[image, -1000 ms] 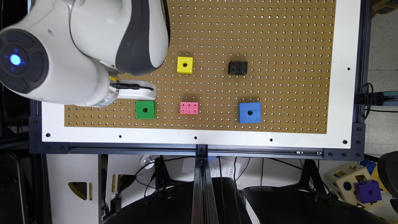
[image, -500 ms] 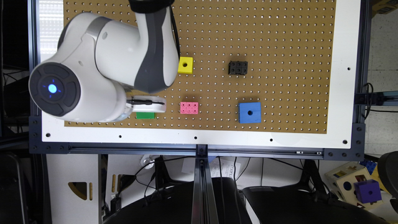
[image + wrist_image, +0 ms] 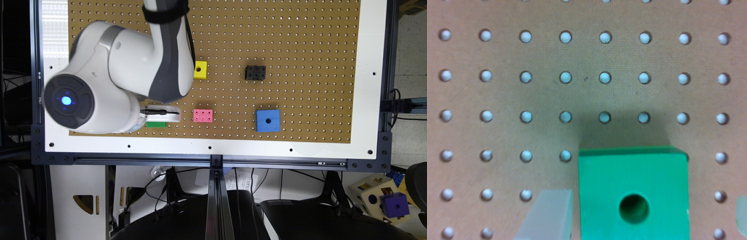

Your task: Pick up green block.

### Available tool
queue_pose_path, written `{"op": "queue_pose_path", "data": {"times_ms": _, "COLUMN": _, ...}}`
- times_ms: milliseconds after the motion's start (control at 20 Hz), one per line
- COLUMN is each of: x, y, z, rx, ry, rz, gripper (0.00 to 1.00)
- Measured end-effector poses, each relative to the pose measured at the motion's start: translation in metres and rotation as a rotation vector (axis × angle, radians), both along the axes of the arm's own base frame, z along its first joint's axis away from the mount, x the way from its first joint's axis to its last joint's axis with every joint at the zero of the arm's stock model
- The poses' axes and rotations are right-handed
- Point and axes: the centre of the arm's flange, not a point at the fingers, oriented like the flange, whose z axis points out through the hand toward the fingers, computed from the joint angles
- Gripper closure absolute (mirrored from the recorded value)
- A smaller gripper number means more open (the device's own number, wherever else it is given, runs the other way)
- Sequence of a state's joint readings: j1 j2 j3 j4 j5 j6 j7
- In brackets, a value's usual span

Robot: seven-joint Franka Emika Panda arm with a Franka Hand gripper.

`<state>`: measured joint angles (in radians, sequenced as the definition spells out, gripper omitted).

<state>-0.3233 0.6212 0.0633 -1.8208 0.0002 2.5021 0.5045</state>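
The green block [image 3: 633, 192] is a bright green cube with a round dark hole in its face, resting on the brown pegboard [image 3: 527, 100]. In the wrist view it lies between the two pale fingers of my gripper [image 3: 642, 220], which is open; one fingertip [image 3: 549, 215] is close beside the block and the other shows at the frame's edge, farther off. In the exterior view the white gripper [image 3: 163, 115] hangs over the green block [image 3: 155, 124], of which just a thin strip shows near the board's front edge.
On the pegboard [image 3: 300, 40] sit a pink brick [image 3: 202, 115] just to the exterior view's right of the gripper, a larger blue cube [image 3: 268, 120], a yellow cube [image 3: 200, 70] and a black brick [image 3: 255, 72]. The white board border [image 3: 233, 150] runs close in front of the green block.
The arm swung toward the exterior view's right and came over the green block, covering most of it. The block itself has stayed in place.
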Motion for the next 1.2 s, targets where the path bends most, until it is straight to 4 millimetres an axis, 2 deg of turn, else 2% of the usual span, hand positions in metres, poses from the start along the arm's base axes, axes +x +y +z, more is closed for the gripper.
{"op": "queue_pose_path", "data": {"times_ms": 100, "x": 0.003, "y": -0.001, "z": -0.01, "rx": 0.001, "ry": 0.001, "rz": -0.001, "gripper": 0.0}}
{"op": "queue_pose_path", "data": {"times_ms": 250, "x": 0.006, "y": -0.002, "z": -0.012, "rx": 0.002, "ry": 0.001, "rz": -0.002, "gripper": 0.0}}
{"op": "queue_pose_path", "data": {"times_ms": 350, "x": 0.004, "y": -0.001, "z": -0.025, "rx": 0.005, "ry": 0.009, "rz": -0.002, "gripper": 0.0}}
{"op": "queue_pose_path", "data": {"times_ms": 450, "x": 0.005, "y": -0.002, "z": -0.025, "rx": 0.002, "ry": 0.004, "rz": -0.001, "gripper": 0.0}}
{"op": "queue_pose_path", "data": {"times_ms": 500, "x": 0.005, "y": -0.002, "z": -0.025, "rx": 0.001, "ry": 0.004, "rz": -0.001, "gripper": 1.0}}
{"op": "queue_pose_path", "data": {"times_ms": 1200, "x": 0.005, "y": -0.002, "z": -0.023, "rx": 0.002, "ry": 0.008, "rz": -0.002, "gripper": 1.0}}
